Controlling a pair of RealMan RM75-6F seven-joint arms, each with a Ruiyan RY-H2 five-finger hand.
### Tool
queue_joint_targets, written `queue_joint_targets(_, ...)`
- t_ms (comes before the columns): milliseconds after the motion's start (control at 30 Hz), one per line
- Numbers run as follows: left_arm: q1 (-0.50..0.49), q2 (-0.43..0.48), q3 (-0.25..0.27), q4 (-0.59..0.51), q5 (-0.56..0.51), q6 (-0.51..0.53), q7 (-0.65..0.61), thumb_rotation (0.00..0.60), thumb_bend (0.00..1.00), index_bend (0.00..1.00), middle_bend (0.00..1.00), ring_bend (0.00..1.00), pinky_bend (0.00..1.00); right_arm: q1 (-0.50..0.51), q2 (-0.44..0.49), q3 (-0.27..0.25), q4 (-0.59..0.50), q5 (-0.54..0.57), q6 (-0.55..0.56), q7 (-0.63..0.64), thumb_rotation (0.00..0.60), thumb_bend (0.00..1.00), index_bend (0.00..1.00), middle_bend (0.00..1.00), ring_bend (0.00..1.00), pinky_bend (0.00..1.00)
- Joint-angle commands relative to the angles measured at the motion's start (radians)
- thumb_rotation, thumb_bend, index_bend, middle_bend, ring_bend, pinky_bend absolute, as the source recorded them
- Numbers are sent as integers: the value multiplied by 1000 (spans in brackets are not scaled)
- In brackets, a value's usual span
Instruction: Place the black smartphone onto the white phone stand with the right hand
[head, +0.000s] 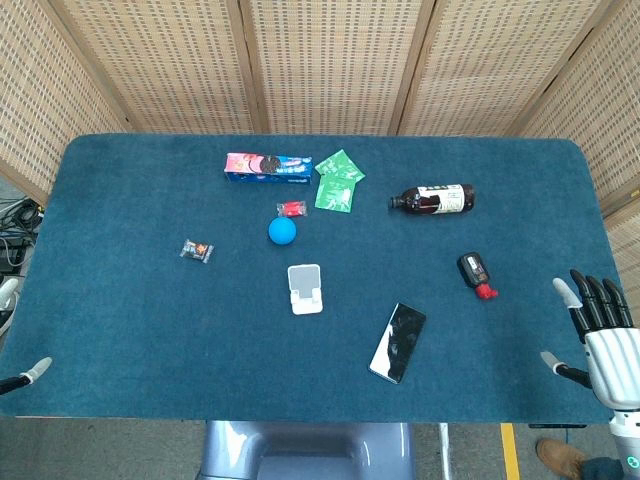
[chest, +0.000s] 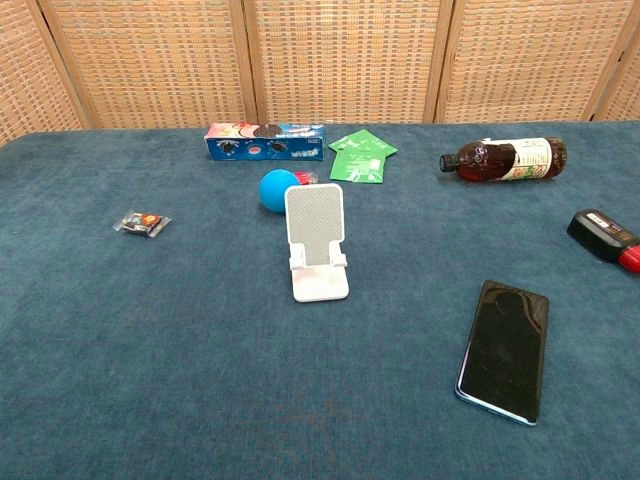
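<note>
Only two fingertips of the left hand peek in at the table's left edge, well apart, so it is open and holds nothing. A small candy lies alone. At the back sits a cookie box, with a blue ball in front. The stand sits upright in the middle with nothing on it. The phone lies flat to its right, well apart from it. A bottle lies on its side. The right hand is at the right edge, fingers spread, holding nothing.
</note>
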Motion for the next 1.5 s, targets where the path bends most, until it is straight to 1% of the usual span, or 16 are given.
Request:
queue_joint_targets(33,0,0,1,1,1,0,-1,600,0,0,0,0,0,-1,0,-1,0,1,-1,0,600,0,23,0,0,0)
queue_joint_targets(267,-3,-1,-2,1,-8,-10,-1,600,0,0,0,0,0,10,3,-10,7,0,-35,11,600,0,23,0,0,0)
queue_joint_targets(367,-11,-3,-7,3,-20,-23,5,600,0,0,0,0,0,44,7,-27,24,-43,-85,2,600,0,37,0,0,0)
queue_joint_targets(467,-25,-10,-16,4,-44,-50,21,600,0,0,0,0,0,124,18,-62,58,-153,-179,-7,600,0,87,8,0,0)
queue_joint_targets(533,-34,-14,-20,3,-59,-69,32,600,0,0,0,0,0,177,21,-81,76,-216,-234,9,600,0,137,54,0,0)
queue_joint_targets(567,-40,-17,-24,3,-68,-80,38,600,0,0,0,0,0,217,22,-91,90,-258,-273,20,600,0,165,93,1,0)
queue_joint_targets(633,-51,-27,-30,9,-77,-95,41,600,0,0,0,0,0,274,20,-100,108,-307,-327,29,600,0,203,146,22,0)
queue_joint_targets(700,-61,-36,-35,14,-87,-111,50,600,0,0,0,0,0,326,8,-104,120,-353,-361,35,600,0,239,190,76,17)
queue_joint_targets(800,-73,-48,-39,16,-103,-132,75,600,0,0,0,0,0,387,-17,-108,140,-401,-394,56,600,0,265,227,129,71)
queue_joint_targets(867,-84,-58,-42,16,-123,-154,100,600,0,0,0,0,0,437,-37,-109,156,-433,-425,63,600,0,272,241,146,103)
queue_joint_targets(967,-97,-69,-48,17,-149,-179,126,600,0,0,0,0,0,495,-60,-109,168,-454,-473,69,600,0,275,255,165,142)
queue_joint_targets(1167,-113,-80,-62,27,-204,-215,149,600,0,0,0,0,0,587,-111,-114,173,-453,-586,91,600,5,328,284,195,181)
queue_joint_targets(1267,-118,-81,-66,31,-222,-227,152,600,0,0,0,0,0,624,-149,-126,195,-454,-629,96,600,17,330,285,196,186)
queue_joint_targets(1500,-124,-82,-68,36,-246,-242,155,600,0,0,0,0,0,663,-230,-169,291,-489,-643,63,600,20,330,286,199,186)
